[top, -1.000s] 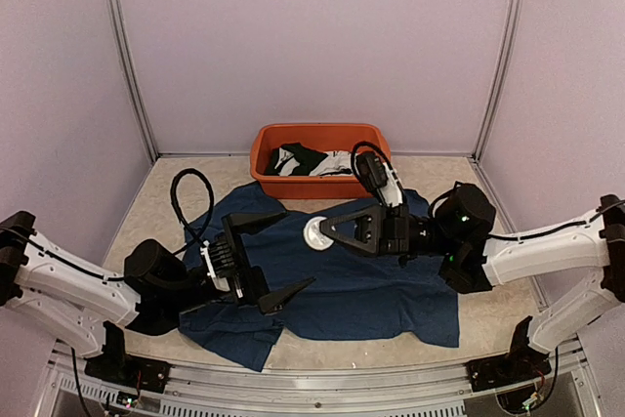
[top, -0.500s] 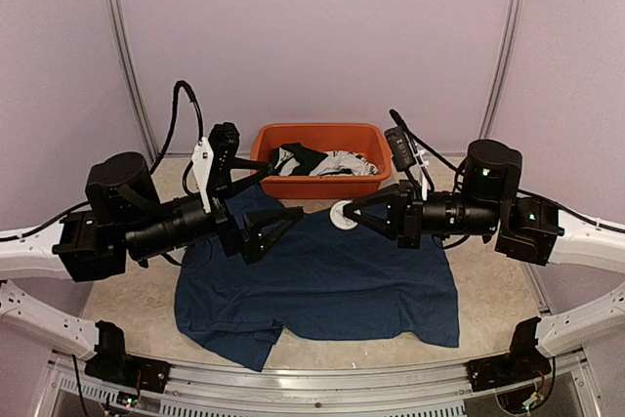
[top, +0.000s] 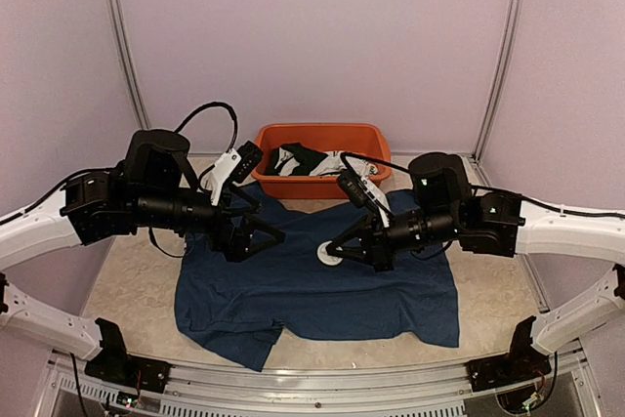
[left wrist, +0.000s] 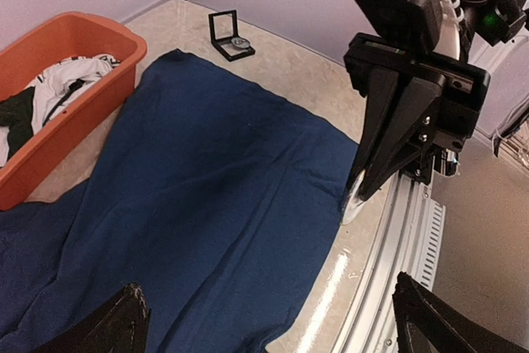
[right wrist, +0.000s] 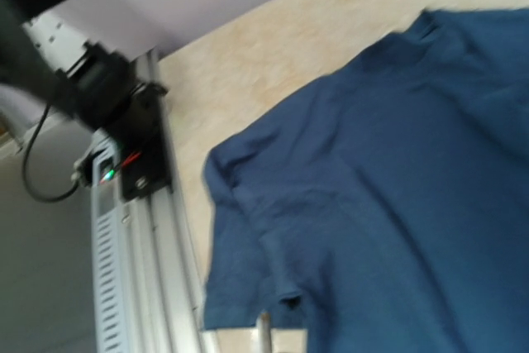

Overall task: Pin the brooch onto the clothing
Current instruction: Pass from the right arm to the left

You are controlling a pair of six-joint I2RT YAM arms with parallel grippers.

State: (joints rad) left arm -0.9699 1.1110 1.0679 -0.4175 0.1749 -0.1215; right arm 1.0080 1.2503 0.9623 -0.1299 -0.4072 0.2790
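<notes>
We hold the brooch (top: 328, 255), a small white disc, clamped between the closed fingers of the right tool (top: 340, 246). It hangs over the upper middle of the clothing (top: 332, 300), well clear of the fabric. The left tool (top: 262, 227) hovers over the shirt's left shoulder area with its 2 fingers spread wide apart and nothing between them.

The clothing, a navy T-shirt, lies spread flat on the bench (top: 137, 271). Its far edge reaches up to the near wall of the orange tub (top: 317, 132), which holds black and white garments (top: 312, 160). Its near edge runs close to the front rail (top: 342, 383), and 1 lower-left corner comes nearest to it. To the left of the shirt a broad strip of bare bench runs to the wall (top: 59, 95), and to the right there is a narrower strip. In the left wrist view a small black case (left wrist: 231, 36) stands on the bench just beyond the shirt's far right corner. The right wrist view is blurred and shows the shirt's sleeve and hem edge beside the rail.
</notes>
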